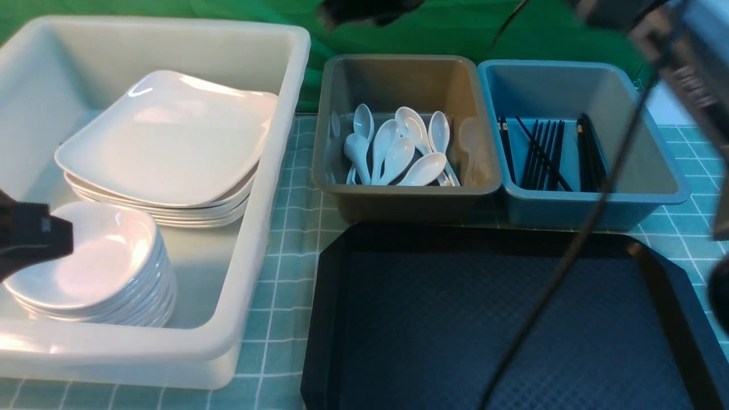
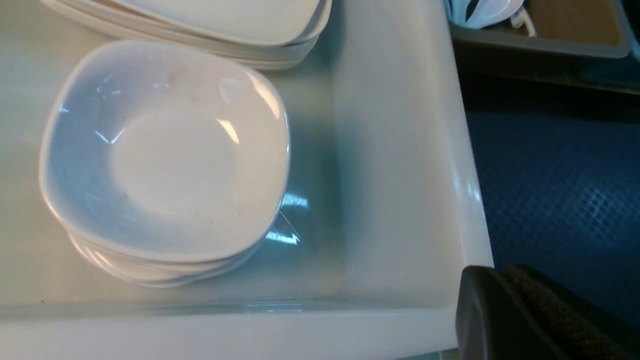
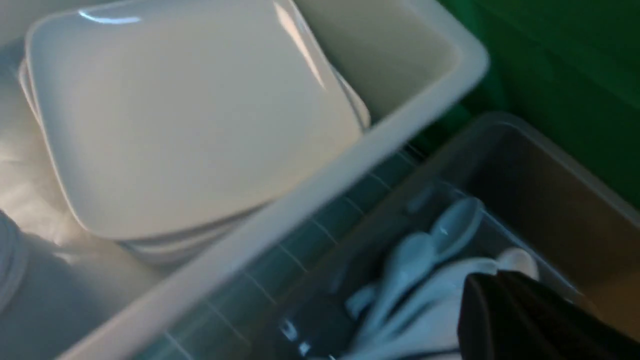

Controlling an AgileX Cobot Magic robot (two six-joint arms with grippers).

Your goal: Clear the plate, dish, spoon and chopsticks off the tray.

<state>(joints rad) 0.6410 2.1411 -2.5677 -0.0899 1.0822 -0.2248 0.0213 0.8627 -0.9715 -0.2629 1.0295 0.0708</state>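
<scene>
The black tray (image 1: 484, 330) lies bare at the front right; it also shows in the left wrist view (image 2: 555, 180). White plates (image 1: 165, 136) are stacked in the white tub, also in the right wrist view (image 3: 190, 125). A stack of small dishes (image 1: 97, 256) stands beside them, under my left gripper's camera (image 2: 165, 150). White spoons (image 1: 398, 151) lie in the grey tub (image 3: 425, 250). Black chopsticks (image 1: 541, 151) lie in the blue tub. My left gripper (image 2: 500, 282) is shut and empty over the white tub's front corner. My right gripper (image 3: 495, 287) is shut and empty above the spoons.
The big white tub (image 1: 273, 171) fills the left side. The grey tub (image 1: 398, 74) and the blue tub (image 1: 569, 80) stand side by side behind the tray. A black cable (image 1: 569, 256) hangs across the tray's right part. Green gridded mat underneath.
</scene>
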